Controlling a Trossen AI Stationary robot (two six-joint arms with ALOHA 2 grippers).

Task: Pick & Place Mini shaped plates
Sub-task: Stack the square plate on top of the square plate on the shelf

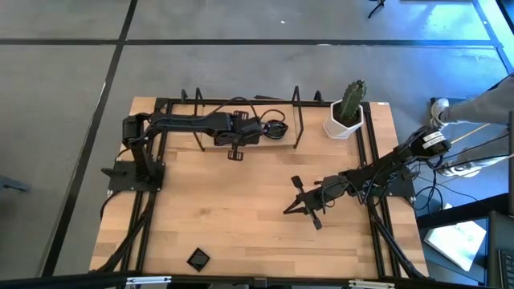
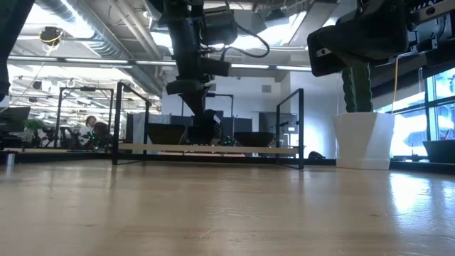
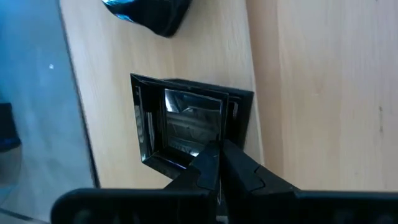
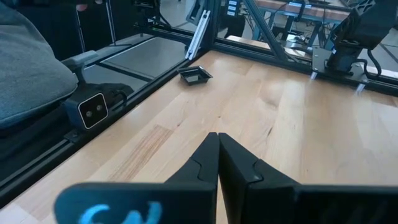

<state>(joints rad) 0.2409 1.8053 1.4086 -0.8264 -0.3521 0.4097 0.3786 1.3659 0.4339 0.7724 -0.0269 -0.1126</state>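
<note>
Near edge of the surface: a single black raised-rim square plate (image 1: 198, 258) is sitting alone on the wooden surface (image 1: 241, 209), close to the front rail; the right wrist view is showing it (image 4: 196, 74) with nothing lying in it.
Stack under the left arm: a glossy black square plate (image 3: 186, 124) is lying at the far side of the surface, with further rims showing under it, so several seem to be nested together; how many I cannot tell. Its hollow is holding only reflections.
Left gripper (image 3: 219, 163): it is hanging at the near rim of that stack, jaws pressed together on the rim of a black plate and holding it; from above it (image 1: 277, 128) is showing at the back of the surface.
Right gripper (image 1: 301, 201): it is hovering over bare wood right of centre, well apart from both plates, jaws closed on nothing; its fingertips (image 4: 217, 155) are meeting in a point.
White pot (image 1: 344, 122): it is standing in the back right corner and is holding a green cactus (image 1: 351, 100).
</note>
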